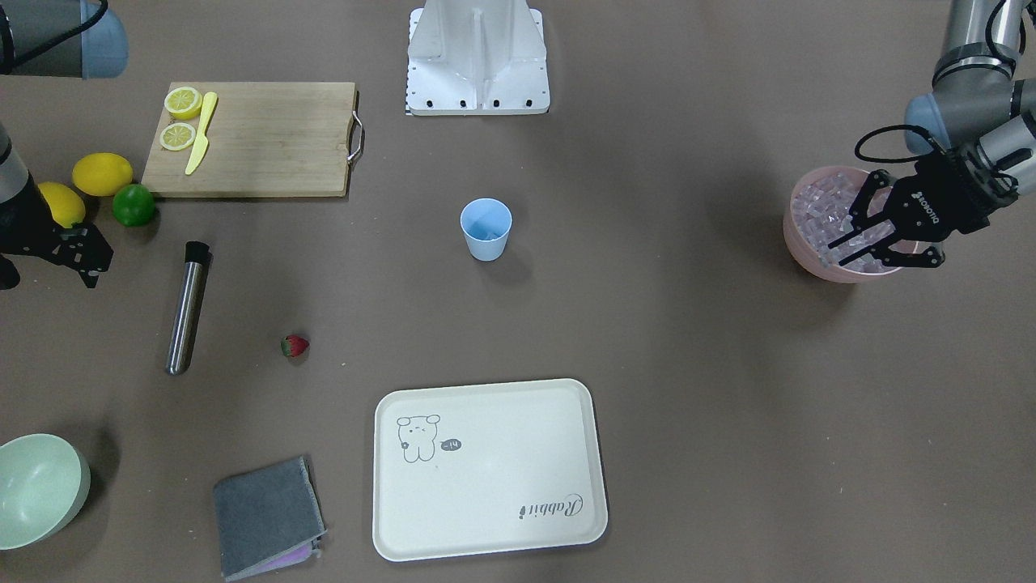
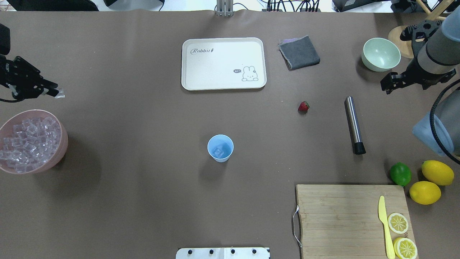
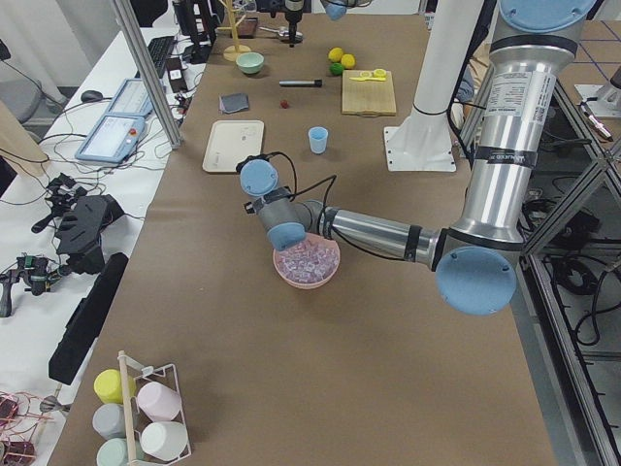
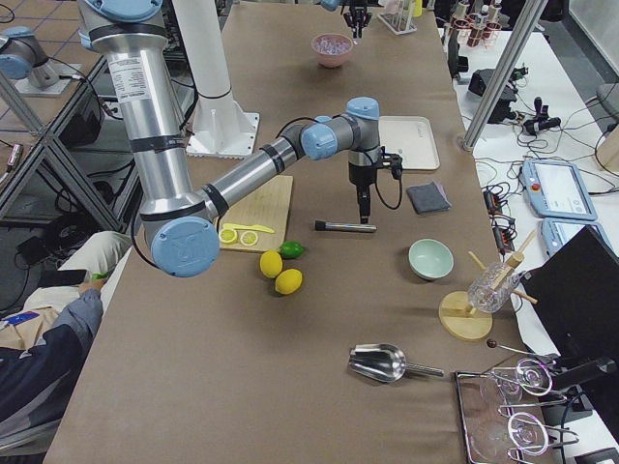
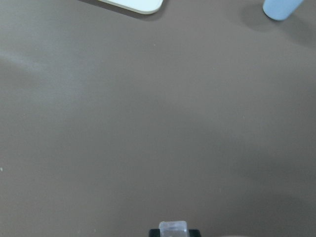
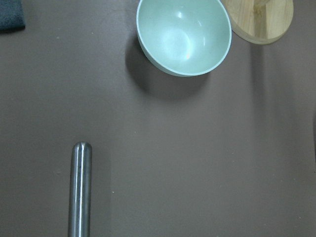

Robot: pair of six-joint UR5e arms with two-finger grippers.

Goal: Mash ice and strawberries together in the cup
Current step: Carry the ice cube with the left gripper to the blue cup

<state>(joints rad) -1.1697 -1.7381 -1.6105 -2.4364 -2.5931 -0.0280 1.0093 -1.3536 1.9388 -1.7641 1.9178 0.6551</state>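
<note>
Overhead exterior view: the cup (image 2: 220,148) stands upright, mouth up, at the table's middle, with what looks like ice already inside. The left claw (image 2: 56,94), pinched on one ice cube (image 2: 60,95), hangs raised by the pink bowl (image 2: 64,140) at the table's left edge. From it, the cup lies well apart, toward the middle. The strawberry (image 2: 303,106) lies with its leafy top toward the table's right edge, nearer the right claw (image 2: 390,84), which is wide open.

Silver arm tubes (image 3: 495,184), pale blue joint caps (image 3: 475,282), black cables (image 2: 432,112), black left hand (image 1: 838,255) marked ROBOTIQ.
</note>
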